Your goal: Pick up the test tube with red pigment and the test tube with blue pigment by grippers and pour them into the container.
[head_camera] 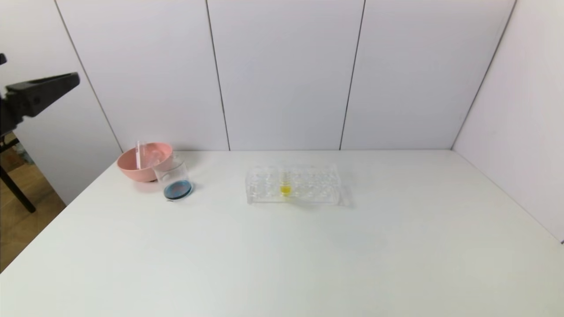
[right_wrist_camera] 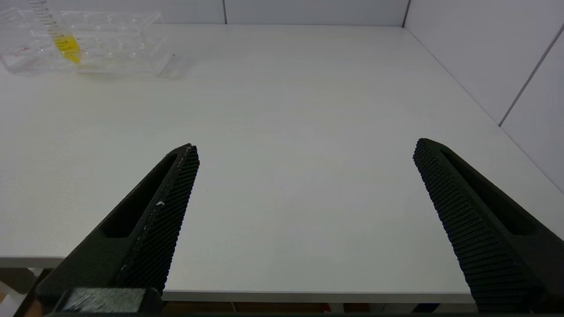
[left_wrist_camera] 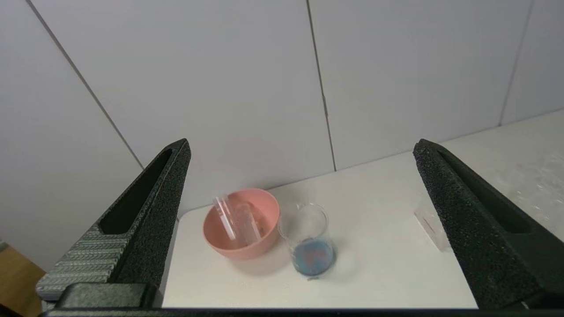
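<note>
Hanging off the bench's left edge at about 9 o'clock in the head view, the left end effector is spread wide with nothing between its fingers and touching nothing. Two black finger tips show in the head view, one barely, at the left border, both raised well above the bench.

The right end effector is likewise spread wide and empty, low over the near edge of the bench, out of the head view.

The container, a clear beaker, stands at roughly 10 o'clock on the bench, touching or just beside the pink bowl. It holds a shallow layer of blue liquid with a reddish patch in it.

Two clear tubes lean inside the pink bowl; which one held red and which blue cannot be told, and no pigment is visible in them.

The clear tube rack sits near 12 o'clock, well apart from the beaker, with the yellow-liquid tube upright in it.
</note>
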